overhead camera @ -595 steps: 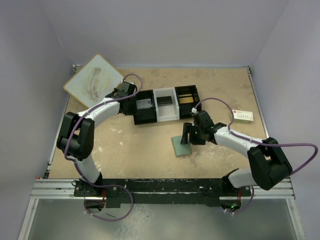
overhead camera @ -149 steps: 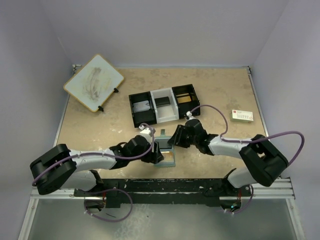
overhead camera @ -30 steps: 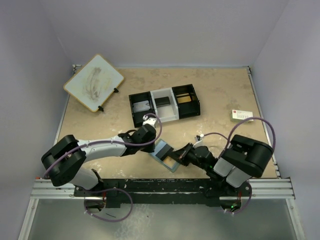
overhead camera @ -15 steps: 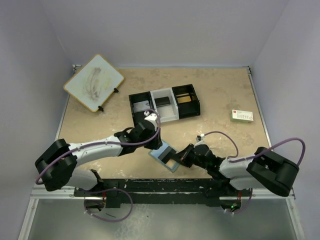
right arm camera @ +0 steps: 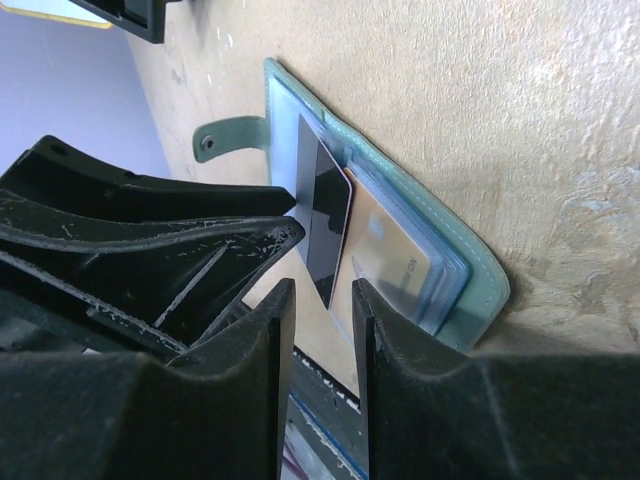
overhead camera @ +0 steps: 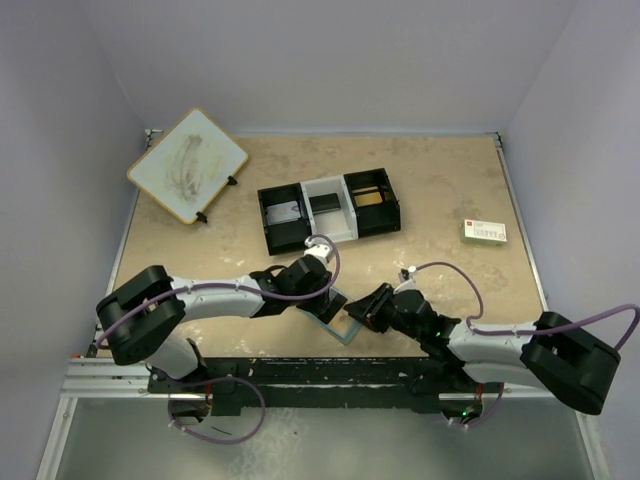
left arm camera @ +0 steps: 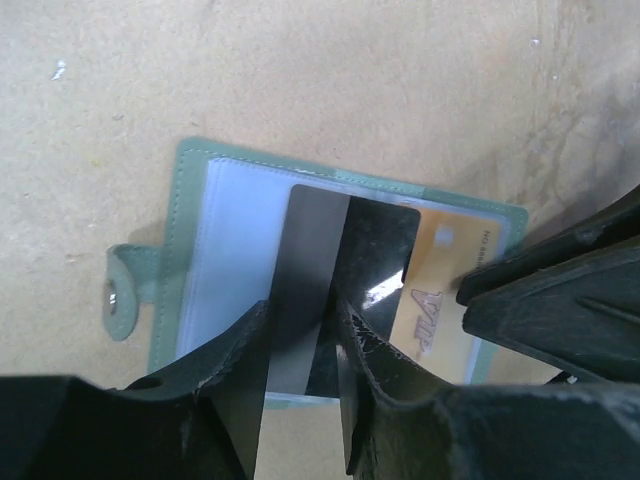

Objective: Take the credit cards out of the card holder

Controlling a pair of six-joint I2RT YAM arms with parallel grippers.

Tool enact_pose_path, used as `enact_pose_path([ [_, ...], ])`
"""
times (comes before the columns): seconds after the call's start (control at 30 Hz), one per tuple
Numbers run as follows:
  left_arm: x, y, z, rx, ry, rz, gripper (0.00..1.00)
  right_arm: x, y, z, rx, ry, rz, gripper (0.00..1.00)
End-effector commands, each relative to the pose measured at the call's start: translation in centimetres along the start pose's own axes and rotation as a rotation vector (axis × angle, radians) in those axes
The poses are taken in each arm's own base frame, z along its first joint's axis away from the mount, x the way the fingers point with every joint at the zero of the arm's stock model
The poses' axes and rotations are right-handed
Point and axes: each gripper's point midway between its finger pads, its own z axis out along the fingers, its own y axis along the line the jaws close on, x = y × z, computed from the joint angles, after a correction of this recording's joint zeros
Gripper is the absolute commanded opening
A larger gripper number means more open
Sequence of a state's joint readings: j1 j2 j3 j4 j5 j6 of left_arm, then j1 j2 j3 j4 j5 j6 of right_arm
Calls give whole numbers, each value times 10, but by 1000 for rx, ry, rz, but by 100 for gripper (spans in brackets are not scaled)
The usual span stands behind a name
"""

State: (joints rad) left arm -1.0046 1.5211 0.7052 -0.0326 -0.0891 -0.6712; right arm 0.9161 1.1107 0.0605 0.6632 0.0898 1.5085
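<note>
The card holder (overhead camera: 340,324) lies open on the table near the front edge, grey-green with pale-blue pockets (left arm camera: 190,200) (right arm camera: 470,280). Its clasp tab (left arm camera: 120,290) sticks out sideways. A grey, dark-glossy credit card (left arm camera: 315,240) (right arm camera: 325,225) stands tilted, partly out of a pocket. An orange-gold card (left arm camera: 440,290) (right arm camera: 395,255) lies in the pocket beside it. My left gripper (overhead camera: 330,297) (left arm camera: 300,305) hovers over the grey card with its jaws slightly apart. My right gripper (overhead camera: 358,312) (right arm camera: 322,290) is at the holder's opposite edge, jaws slightly apart and empty.
A black-and-white three-compartment tray (overhead camera: 325,212) stands behind the holder. A white box with red and green print (overhead camera: 484,231) lies at the right. A pale board (overhead camera: 187,165) leans at the back left. The metal rail (overhead camera: 320,372) runs just in front of the holder.
My left gripper has shifted right and closer over the open holder. My right arm has stretched out lower to the right, its gripper staying at the holder's edge. The holder has barely moved.
</note>
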Motion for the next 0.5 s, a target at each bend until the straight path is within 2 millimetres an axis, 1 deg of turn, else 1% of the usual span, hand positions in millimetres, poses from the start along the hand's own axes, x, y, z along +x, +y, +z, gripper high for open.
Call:
enact_pose_path([
  [0.0,-20,5,-11,-45,-85,-11,30,-10,6,0,-20,-56,4,34],
  [0.17,-41,3,-23,-51,-157,-8,32,-5,17,2,-41,-25,-65,37],
  [0.23,-43,6,-22,-71,-161,-1,32,-4,18,3,-30,-18,-75,38],
  [0.33,-38,10,-13,-94,-132,10,32,-4,16,7,-9,-18,-91,39],
  [0.47,-20,18,2,-116,-74,10,27,-2,15,11,-12,-8,-87,38],
])
